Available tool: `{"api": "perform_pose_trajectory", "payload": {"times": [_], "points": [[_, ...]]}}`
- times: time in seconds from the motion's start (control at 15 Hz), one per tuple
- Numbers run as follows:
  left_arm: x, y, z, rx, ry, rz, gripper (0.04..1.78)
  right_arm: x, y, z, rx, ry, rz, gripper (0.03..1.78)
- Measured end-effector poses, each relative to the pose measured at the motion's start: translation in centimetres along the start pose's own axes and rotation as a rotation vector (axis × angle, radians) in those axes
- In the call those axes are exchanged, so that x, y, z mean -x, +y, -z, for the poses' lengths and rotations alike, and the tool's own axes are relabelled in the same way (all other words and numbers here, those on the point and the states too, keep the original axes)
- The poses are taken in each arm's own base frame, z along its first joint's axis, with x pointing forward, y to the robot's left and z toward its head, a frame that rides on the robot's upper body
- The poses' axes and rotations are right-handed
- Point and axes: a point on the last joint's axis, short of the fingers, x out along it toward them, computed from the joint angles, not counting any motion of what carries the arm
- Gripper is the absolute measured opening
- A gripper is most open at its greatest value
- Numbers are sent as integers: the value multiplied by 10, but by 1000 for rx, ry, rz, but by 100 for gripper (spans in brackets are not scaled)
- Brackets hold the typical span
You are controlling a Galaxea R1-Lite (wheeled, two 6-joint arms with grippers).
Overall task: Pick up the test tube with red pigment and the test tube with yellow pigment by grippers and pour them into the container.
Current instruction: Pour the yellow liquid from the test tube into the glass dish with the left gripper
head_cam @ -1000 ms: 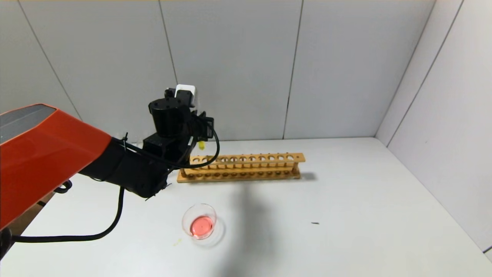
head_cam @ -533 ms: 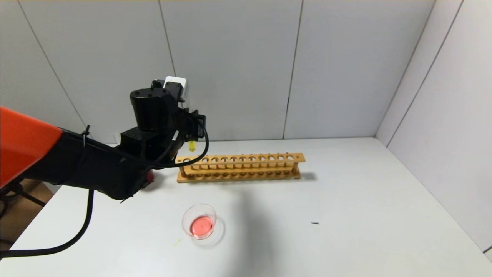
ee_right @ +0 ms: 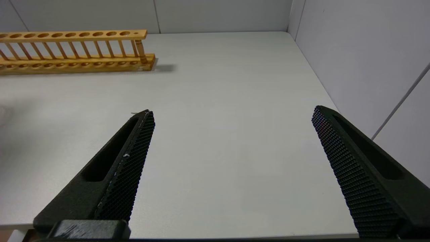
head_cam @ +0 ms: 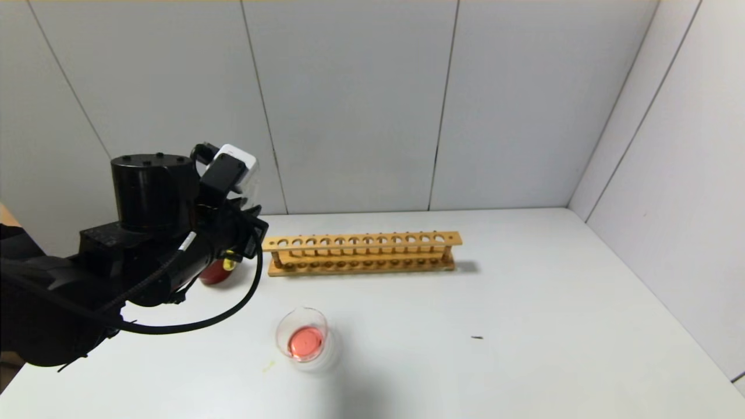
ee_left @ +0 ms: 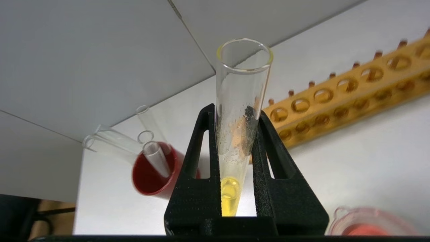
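Observation:
My left gripper (ee_left: 237,112) is shut on the test tube with yellow pigment (ee_left: 235,141) and holds it mouth up, with yellow liquid in its round bottom. In the head view this gripper (head_cam: 236,247) is at the left, above the table beside the dark red cup, and only a bit of the yellow tube (head_cam: 229,264) shows. The container (head_cam: 307,338), a clear glass dish with pink-red liquid, stands on the table in front of the rack; its rim also shows in the left wrist view (ee_left: 366,224). No tube with red liquid is in view. My right gripper (ee_right: 231,114) is open and empty over the bare table.
A wooden tube rack (head_cam: 361,253) with empty holes stands at the back middle of the white table (head_cam: 524,326). A dark red cup (ee_left: 153,173) left of the rack holds several colourless clear tubes. Grey walls close the back and the right side.
My left arm has moved left with the yellow tube, from above the rack's left end to beside the dark red cup. The dish and rack have not moved.

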Motion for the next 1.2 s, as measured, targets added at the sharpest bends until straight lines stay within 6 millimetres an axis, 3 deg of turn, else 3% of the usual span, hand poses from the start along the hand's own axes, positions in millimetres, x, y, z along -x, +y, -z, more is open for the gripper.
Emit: {"api": "perform_pose_trajectory", "payload": {"times": [0.53, 1.2], "points": [[29, 3, 21, -205, 140, 81, 31, 0, 0, 0, 0, 0, 0, 171], [50, -29, 46, -395, 372, 290, 31, 0, 0, 0, 0, 0, 0, 171]]}}
